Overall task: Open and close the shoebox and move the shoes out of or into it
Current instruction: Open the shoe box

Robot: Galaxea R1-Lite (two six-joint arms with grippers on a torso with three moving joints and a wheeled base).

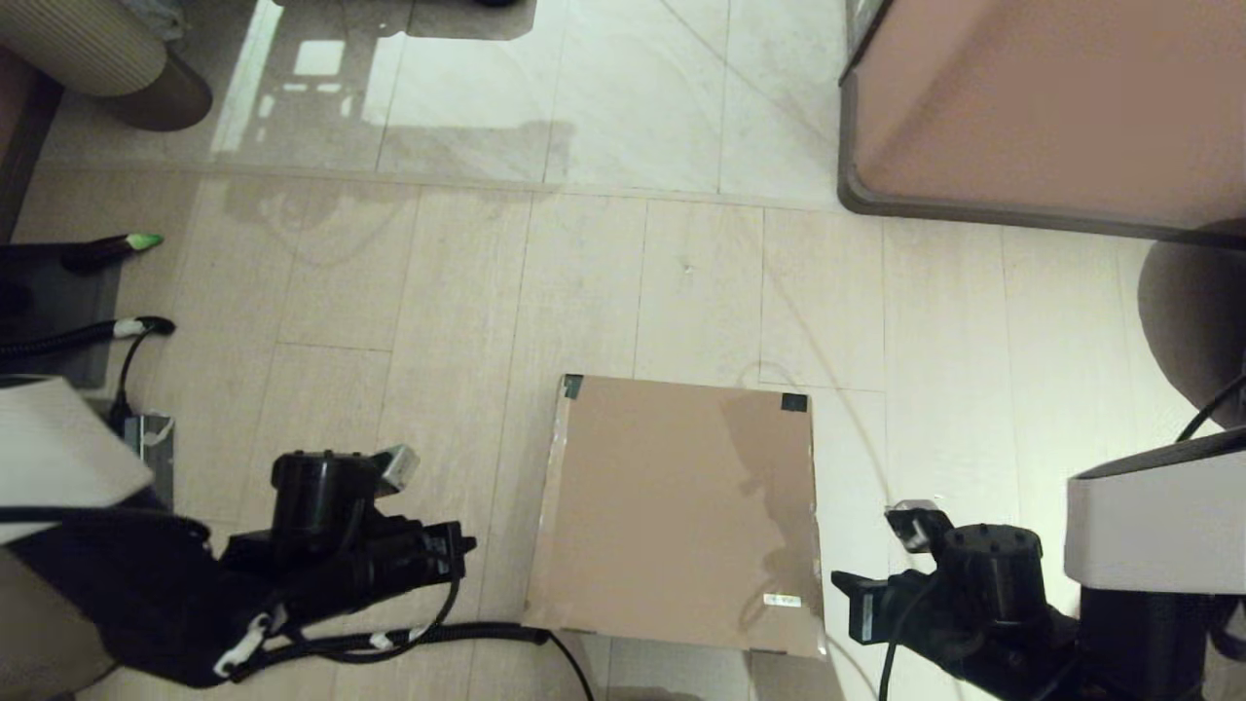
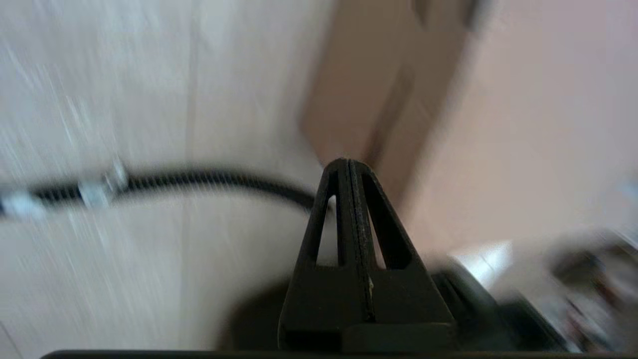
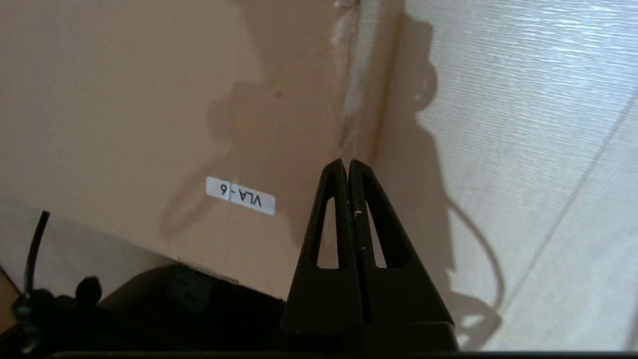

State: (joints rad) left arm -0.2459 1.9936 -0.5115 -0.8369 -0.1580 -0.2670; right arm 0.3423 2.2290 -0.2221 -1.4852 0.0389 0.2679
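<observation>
The shoebox [image 1: 681, 506] sits on the floor between my two arms, a plain brown cardboard box with its lid down flat. Dark tape patches mark its two far corners and a small white label [image 1: 782, 601] lies near the front right corner. My left gripper [image 1: 465, 545] is shut with nothing in it, a short way off the box's left side. My right gripper [image 1: 841, 584] is also shut and holds nothing, just beside the box's right edge near the label [image 3: 240, 196]. In the right wrist view the gripper [image 3: 347, 163] points over the lid's edge [image 3: 359, 114]. The shoes are out of view.
A large pinkish-brown cabinet with a dark rim [image 1: 1051, 107] stands at the back right. A black ribbed cable [image 1: 467, 638] runs along the floor from my left arm to the box's front left corner. A dark round shape [image 1: 1192, 321] is at the right edge.
</observation>
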